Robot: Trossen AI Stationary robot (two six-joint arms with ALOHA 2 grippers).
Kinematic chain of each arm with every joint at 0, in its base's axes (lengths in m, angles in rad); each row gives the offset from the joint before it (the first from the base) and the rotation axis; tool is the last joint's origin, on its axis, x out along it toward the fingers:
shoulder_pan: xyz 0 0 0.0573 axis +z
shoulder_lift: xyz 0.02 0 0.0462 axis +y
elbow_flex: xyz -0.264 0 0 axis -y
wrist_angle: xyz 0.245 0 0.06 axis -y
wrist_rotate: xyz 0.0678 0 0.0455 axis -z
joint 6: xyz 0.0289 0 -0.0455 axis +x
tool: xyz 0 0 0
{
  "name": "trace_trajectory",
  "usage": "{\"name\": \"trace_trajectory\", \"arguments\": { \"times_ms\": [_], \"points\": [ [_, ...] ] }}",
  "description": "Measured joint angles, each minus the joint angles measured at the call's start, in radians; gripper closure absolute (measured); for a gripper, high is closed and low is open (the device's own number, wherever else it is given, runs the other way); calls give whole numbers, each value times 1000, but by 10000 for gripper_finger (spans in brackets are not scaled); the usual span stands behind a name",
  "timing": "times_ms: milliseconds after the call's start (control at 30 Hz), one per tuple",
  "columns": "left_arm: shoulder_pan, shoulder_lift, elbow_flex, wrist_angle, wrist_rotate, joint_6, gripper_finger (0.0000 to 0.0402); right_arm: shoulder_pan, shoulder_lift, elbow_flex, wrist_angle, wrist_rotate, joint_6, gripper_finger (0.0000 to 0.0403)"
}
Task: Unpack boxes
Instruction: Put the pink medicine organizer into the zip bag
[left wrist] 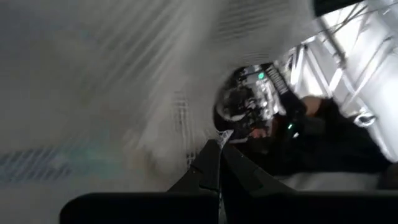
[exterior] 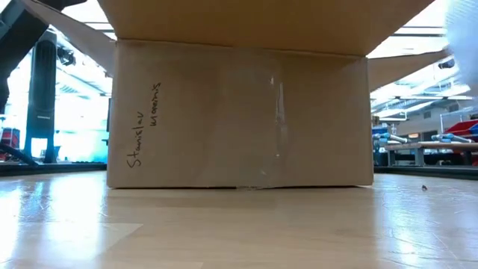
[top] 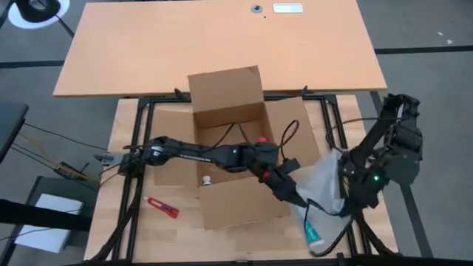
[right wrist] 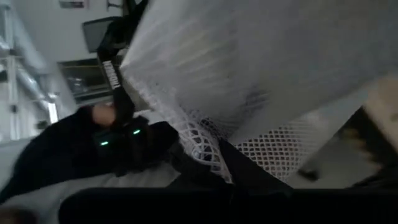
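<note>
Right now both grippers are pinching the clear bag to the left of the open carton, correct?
Not quite: the high view shows the left gripper and right gripper shut on the clear bag to the right of the open carton.

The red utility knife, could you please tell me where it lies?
In the high view the red utility knife lies on the table, left of the open carton, near its front flap.

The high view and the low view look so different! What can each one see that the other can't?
Only the high view shows the open brown cardboard carton's inside, the left gripper and right gripper, both shut on the clear plastic bag, and the small red tool on the wooden table. Only the low view shows the handwritten words on the carton's side and the room behind. Both show the brown cardboard carton with flaps spread.
</note>
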Motion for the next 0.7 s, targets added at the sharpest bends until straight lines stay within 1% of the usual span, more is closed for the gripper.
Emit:
{"name": "trace_trajectory", "arguments": {
  "times_ms": [67, 133, 200, 300, 433, 500, 633, 700],
  "points": [
    [1, 1, 0, -36, 46, 16, 396, 44, -6, -28, 77, 14, 48, 403],
    [-2, 17, 2, -23, 160, 15, 396, 76, -3, -41, 140, 22, 63, 403],
    [-15, 35, 3, -16, 237, 13, 396, 90, 0, -47, 178, 35, 63, 403],
    [-24, 54, 3, -19, 259, -8, 396, 89, 9, -49, 161, 39, 47, 403],
    [-22, 56, 2, 14, 338, -86, 396, 92, 32, -49, 102, 29, 24, 403],
    [-32, 56, 2, 28, 369, -115, 396, 96, 36, -66, 103, 33, 6, 403],
    [-38, 56, 2, 52, 386, -113, 396, 97, 17, -160, 121, 56, 27, 403],
    [-27, 65, 2, 47, 386, -88, 396, 105, -1, -236, 175, 60, 52, 403]
  ]
}}
